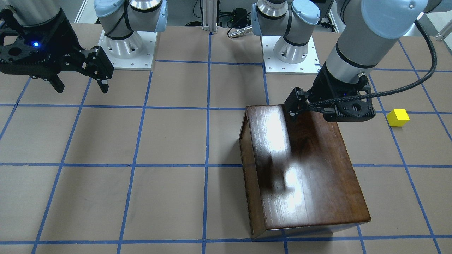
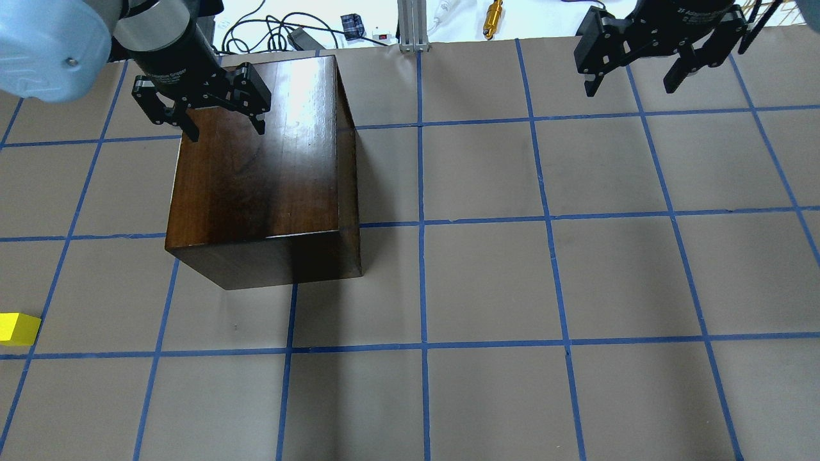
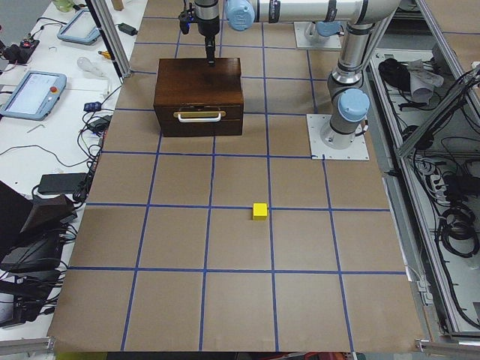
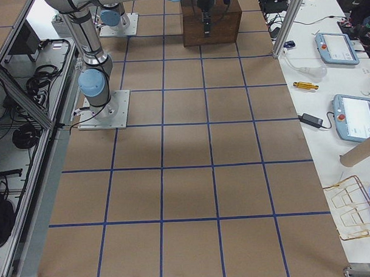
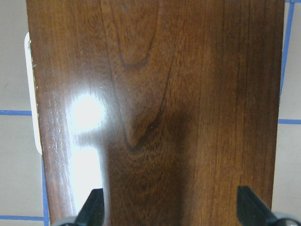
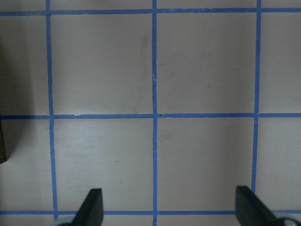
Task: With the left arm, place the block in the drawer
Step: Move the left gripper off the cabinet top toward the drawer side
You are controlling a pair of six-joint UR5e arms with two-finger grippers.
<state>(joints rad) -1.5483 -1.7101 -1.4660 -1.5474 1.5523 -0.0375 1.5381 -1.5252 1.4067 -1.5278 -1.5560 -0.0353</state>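
The yellow block [image 2: 18, 328] sat on the table [image 2: 487, 282] well apart from the wooden cabinet [image 2: 256, 173], off the side bearing its drawer [image 3: 199, 112]. The left pincer [image 2: 225, 132] hung wide open and empty over the cabinet's top; the right pincer [image 2: 629, 88], also wide, hung well clear of the cabinet. With the drawer shut, the block, if fetched first, would likely have nowhere to go. A cube, it had no long axis, its faces roughly square to the cabinet.

Robotics lab: teach pendants [image 4: 354, 117] on side bench [image 4: 320, 100], cable bundles [image 3: 454, 225], tape-gridded table [image 2: 487, 282].
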